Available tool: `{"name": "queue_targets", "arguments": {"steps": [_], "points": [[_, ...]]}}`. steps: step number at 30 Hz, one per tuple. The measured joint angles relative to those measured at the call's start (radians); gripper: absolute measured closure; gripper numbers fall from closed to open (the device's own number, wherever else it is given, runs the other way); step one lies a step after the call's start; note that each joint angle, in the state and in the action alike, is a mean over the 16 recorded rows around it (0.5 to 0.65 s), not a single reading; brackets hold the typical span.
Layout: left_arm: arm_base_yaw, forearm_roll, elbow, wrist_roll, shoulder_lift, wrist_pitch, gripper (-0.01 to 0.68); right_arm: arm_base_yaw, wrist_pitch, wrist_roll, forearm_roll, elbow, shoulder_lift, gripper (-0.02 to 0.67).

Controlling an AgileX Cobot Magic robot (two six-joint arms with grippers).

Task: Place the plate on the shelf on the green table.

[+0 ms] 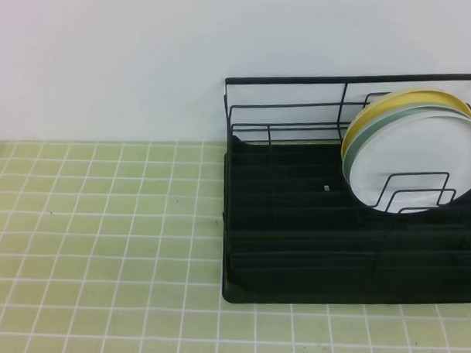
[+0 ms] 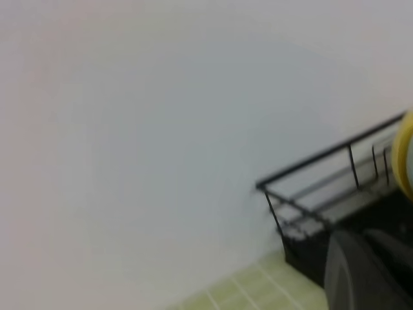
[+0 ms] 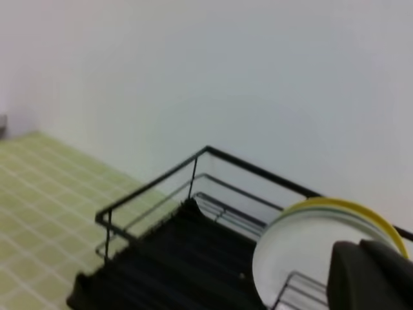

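Holding the jaws together on both the left gripper (image 2: 371, 261) and the right gripper (image 3: 368, 274), clamping nothing, with only dark blurred fingertips showing at 5 o'clock in each wrist view and neither arm appearing in the high view. Finding the white plate (image 1: 421, 171) standing on edge at about 2 o'clock in the high view, leaning back in the black wire dish rack (image 1: 295, 248), frontmost of three. Noting the pale green plate (image 1: 374, 125) just behind it and the yellow plate (image 1: 401, 97) behind that, all three nested close, with low wire dividers (image 1: 417, 190) crossing the lower face of the white one. Seeing the rack sitting on the green tiled table (image 1: 102, 241), bare tiles stretching toward 9 and 7 o'clock. Judging the plate as rigid, fairly heavy for a narrow pinch, glossy and therefore slippery, and breakable if dropped or knocked against wire. Judging the free upper rim, toward 12 to 1 o'clock on the disc, as the place for pinching, one finger on the front face and one slipping into the narrow gap behind. Expecting trouble from that tight gap, risking dragging the pale green neighbour along. Favouring lifting straight up clear of the dividers before swinging toward 9 o'clock and laying it down gently on the tiles, lower edge first.
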Motion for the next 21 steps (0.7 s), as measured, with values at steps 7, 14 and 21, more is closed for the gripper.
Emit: {"name": "queue_targets", "arguments": {"steps": [7, 14, 21], "points": [[0.000, 0.000, 0.087, 0.002, 0.000, -0.001, 0.673, 0.000, 0.033, 0.087, -0.104, 0.126, -0.169, 0.643], [0.000, 0.000, 0.129, 0.000, 0.000, -0.009, 0.673, 0.000, 0.072, 0.191, -0.207, 0.165, -0.229, 0.643], [0.000, -0.006, 0.133, 0.000, 0.000, -0.005, 0.673, 0.000, 0.066, 0.232, -0.241, 0.170, -0.230, 0.643]]}}
